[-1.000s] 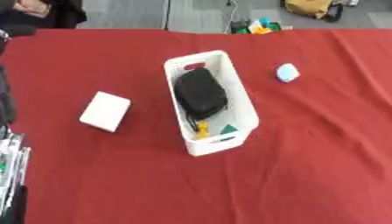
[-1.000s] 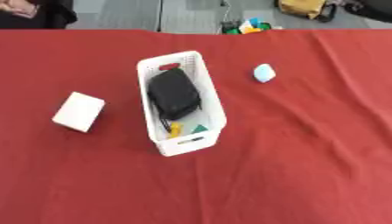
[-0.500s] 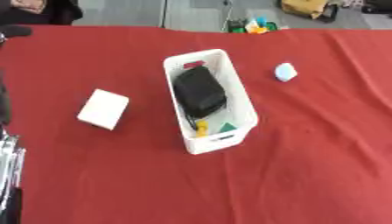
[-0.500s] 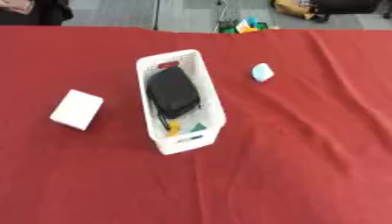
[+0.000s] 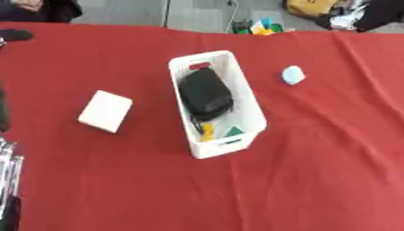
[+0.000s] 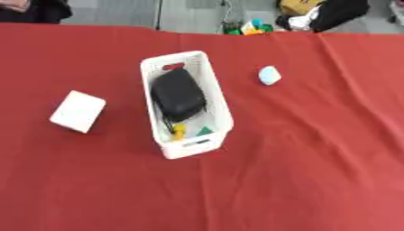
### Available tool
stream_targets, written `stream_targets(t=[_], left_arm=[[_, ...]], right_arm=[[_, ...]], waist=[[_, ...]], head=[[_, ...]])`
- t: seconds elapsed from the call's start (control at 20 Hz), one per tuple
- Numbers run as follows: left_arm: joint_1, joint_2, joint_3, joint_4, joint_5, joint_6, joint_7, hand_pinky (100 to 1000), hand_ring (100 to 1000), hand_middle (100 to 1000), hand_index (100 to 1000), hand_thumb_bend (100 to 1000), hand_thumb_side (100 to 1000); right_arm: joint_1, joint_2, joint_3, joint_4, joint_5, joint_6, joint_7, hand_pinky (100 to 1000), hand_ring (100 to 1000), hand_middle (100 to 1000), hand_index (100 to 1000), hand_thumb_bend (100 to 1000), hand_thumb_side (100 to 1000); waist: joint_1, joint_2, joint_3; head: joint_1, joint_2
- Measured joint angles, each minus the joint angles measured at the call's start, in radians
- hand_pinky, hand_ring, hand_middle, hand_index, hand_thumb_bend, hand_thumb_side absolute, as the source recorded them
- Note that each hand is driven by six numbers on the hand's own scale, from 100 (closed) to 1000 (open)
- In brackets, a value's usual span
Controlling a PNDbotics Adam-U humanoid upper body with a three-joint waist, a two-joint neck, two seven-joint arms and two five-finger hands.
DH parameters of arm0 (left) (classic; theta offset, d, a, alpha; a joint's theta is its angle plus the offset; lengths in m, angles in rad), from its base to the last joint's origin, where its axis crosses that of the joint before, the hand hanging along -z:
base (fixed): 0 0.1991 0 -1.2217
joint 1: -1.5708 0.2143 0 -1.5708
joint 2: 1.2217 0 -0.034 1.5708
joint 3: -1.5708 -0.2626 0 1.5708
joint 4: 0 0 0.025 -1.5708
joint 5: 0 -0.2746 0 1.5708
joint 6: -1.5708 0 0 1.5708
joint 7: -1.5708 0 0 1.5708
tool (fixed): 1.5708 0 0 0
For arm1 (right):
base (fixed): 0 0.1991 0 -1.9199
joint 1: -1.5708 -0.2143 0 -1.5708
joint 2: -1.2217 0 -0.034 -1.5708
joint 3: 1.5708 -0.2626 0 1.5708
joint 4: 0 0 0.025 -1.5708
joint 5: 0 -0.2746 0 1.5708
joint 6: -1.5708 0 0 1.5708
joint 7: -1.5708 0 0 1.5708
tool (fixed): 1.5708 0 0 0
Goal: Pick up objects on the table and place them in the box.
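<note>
A white slotted box (image 5: 251,104) stands mid-table, its long side running away from me. Inside lie a black pouch (image 5: 204,93), a small yellow piece (image 5: 207,131) and a green triangular piece (image 5: 233,131). A white block (image 5: 106,111) lies on the red cloth left of the box. A pale blue object (image 6: 269,75) lies to the box's right. Only silver and black parts of my left hand (image 5: 6,180) show at the left edge, well away from the block. My right hand is out of sight.
The red cloth (image 6: 300,171) covers the whole table. Colourful small items (image 5: 259,27) and a yellow thing sit on the floor beyond the far edge. A dark finger of my left hand shows at the far left, above the table.
My left hand has stayed at the left edge. The box, the white block and the blue object have stayed put.
</note>
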Motion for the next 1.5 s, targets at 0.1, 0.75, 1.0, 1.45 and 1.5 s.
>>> stream_targets(t=[0.1,0.75,1.0,1.45,1.5], left_arm=[[-0.002,0.000,-0.001,0.000,0.004,0.001,-0.004,642,829,999,948,100,1000],[-0.010,-0.002,-0.006,0.000,0.014,0.005,-0.013,643,830,1000,944,100,1000],[-0.012,-0.010,-0.011,0.000,0.015,0.006,-0.014,643,830,1000,943,100,1000],[-0.020,-0.010,-0.012,0.000,0.019,0.008,-0.017,644,831,1000,941,100,1000],[-0.020,-0.010,-0.012,0.000,0.019,0.009,-0.018,645,832,1000,941,100,1000]], right_arm=[[-0.011,0.025,0.000,0.049,0.023,-0.015,-0.009,835,883,845,914,603,647],[0.012,0.119,-0.033,0.205,0.077,0.037,-0.068,900,903,793,917,898,571],[0.031,0.158,-0.044,0.244,0.021,0.077,-0.064,903,899,780,907,923,555],[0.048,0.161,-0.044,0.262,-0.111,0.136,-0.033,898,888,755,886,892,536],[0.048,0.161,-0.044,0.263,-0.123,0.141,-0.032,886,879,737,872,864,579]], waist=[[0.001,0.000,0.006],[0.018,0.009,0.014],[0.024,0.012,0.016],[0.031,0.021,0.019],[0.031,0.021,0.019]], head=[[-0.008,-0.001],[-0.023,-0.009],[0.003,-0.009],[0.011,-0.008],[0.011,-0.008]])
